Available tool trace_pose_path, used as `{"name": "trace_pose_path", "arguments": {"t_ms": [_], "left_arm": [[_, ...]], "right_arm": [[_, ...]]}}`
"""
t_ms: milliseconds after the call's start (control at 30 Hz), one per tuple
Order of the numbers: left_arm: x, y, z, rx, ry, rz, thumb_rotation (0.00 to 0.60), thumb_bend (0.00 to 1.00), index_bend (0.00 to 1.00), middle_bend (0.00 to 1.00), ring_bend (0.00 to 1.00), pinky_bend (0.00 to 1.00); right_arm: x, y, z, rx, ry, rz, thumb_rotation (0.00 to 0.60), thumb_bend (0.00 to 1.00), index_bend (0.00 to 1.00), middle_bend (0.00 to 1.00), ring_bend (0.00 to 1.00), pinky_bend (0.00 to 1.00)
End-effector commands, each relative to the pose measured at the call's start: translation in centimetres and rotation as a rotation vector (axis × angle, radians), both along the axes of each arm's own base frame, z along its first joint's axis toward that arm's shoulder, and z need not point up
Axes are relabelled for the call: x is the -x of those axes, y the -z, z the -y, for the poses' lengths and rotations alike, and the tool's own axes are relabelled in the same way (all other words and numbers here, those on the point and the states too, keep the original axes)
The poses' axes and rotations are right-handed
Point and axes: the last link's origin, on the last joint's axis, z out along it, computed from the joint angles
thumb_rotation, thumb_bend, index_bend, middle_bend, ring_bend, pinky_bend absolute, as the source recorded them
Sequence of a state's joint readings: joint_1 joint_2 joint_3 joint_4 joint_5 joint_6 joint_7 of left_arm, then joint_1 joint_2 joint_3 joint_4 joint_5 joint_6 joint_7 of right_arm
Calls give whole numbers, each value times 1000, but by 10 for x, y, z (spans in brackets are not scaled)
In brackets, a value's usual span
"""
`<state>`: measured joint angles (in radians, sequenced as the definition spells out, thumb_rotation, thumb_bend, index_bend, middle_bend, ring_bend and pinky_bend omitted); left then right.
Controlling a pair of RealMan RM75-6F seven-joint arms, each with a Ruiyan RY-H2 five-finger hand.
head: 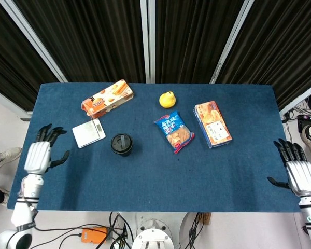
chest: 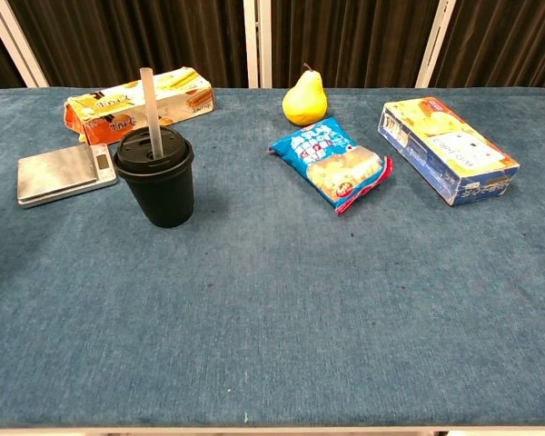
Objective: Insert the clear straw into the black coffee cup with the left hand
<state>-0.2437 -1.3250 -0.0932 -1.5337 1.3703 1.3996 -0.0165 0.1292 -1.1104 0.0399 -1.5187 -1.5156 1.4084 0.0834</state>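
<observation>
While one clear straw [chest: 148,107] stands upright in the lid of the one black coffee cup [chest: 156,177], both hands hold nothing. The left hand [head: 38,156] and right hand [head: 299,176] rest at opposite table [head: 145,176] edges, fingers spread wide. Two snack boxes, one chip bag [chest: 337,166], one pear [chest: 304,96] and one scale [chest: 62,170] lie around.

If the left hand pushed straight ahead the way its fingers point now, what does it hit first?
Likely nothing: the left hand points up the table's left edge, passing left of the scale. Depth unclear.

Pretty even overhead light, everything's sharp in both views. Soft shadow under the black plastic coffee cup [chest: 163,180], dark pleated curtains [head: 197,36] soak up light, no real glare.
</observation>
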Motion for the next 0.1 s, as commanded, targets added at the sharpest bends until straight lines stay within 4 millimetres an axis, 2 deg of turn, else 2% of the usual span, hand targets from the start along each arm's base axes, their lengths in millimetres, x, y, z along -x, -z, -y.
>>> {"name": "trace_pose_path", "arguments": {"t_ms": [33, 100], "left_arm": [[34, -25, 37, -11, -76, -181, 600, 243, 244, 166, 0, 0], [39, -32, 49, -31, -96, -207, 600, 241, 244, 165, 0, 0]], "right_arm": [[-2, 0, 0, 4, -13, 6, 600, 196, 0, 74, 0, 17], [-3, 1, 0, 4, -15, 8, 600, 196, 0, 74, 0, 17]]}}
